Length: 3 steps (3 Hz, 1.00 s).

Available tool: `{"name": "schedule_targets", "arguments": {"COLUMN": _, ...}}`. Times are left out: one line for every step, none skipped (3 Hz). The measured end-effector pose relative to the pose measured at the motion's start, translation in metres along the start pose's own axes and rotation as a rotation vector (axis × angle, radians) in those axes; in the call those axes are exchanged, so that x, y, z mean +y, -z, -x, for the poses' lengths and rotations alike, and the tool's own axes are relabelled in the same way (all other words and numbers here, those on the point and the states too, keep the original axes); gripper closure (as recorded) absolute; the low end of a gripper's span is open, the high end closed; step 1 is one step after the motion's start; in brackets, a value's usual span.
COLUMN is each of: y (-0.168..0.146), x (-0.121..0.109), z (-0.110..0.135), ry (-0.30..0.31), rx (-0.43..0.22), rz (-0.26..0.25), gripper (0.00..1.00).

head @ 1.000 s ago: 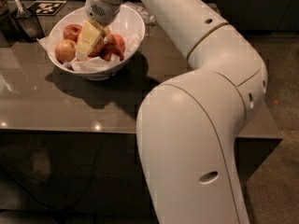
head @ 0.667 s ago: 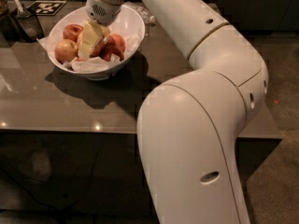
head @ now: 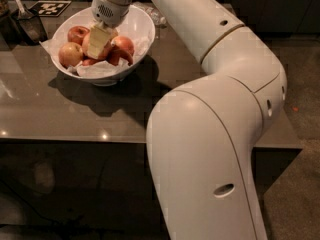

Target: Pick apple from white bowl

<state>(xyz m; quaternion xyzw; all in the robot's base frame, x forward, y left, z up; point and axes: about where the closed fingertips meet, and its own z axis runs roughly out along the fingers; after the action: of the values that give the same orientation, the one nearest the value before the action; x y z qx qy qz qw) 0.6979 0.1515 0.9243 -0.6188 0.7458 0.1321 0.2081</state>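
Note:
The white bowl (head: 142, 26) stands at the back left of the dark table, lined with crumpled white paper and holding several apples. The apple (head: 70, 54), pale orange-pink with a yellowish blush, lies at the bowl's left side. A smaller orange-red apple (head: 77, 33) lies behind it, and darker red apples (head: 123, 47) lie on the right. My gripper (head: 98, 41) reaches down into the middle of the bowl, just right of the apple. It partly hides another apple beneath it.
A black holder with a utensil (head: 26, 23) stands left of the bowl. A black-and-white marker card (head: 52, 7) lies behind it. Crumpled clear wrap (head: 155, 15) lies behind the bowl. My large white arm (head: 215, 134) fills the right and front of the view.
My gripper has partly closed. My gripper stays in the middle of the bowl with only a slight shift, and the apples have not moved.

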Motion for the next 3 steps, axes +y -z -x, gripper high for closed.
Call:
{"name": "schedule_targets", "arguments": {"y": 0.000, "x": 0.000, "z": 0.000, "ry": 0.000, "rx": 0.000, "rz": 0.000, "gripper": 0.87}}
{"name": "schedule_targets", "arguments": {"y": 0.014, "x": 0.001, "z": 0.009, "ry": -0.013, "rx": -0.002, "rz": -0.023, "gripper": 1.00}}
{"name": "schedule_targets", "arguments": {"y": 0.043, "x": 0.003, "z": 0.024, "ry": -0.026, "rx": -0.020, "rz": -0.076, "gripper": 1.00}}
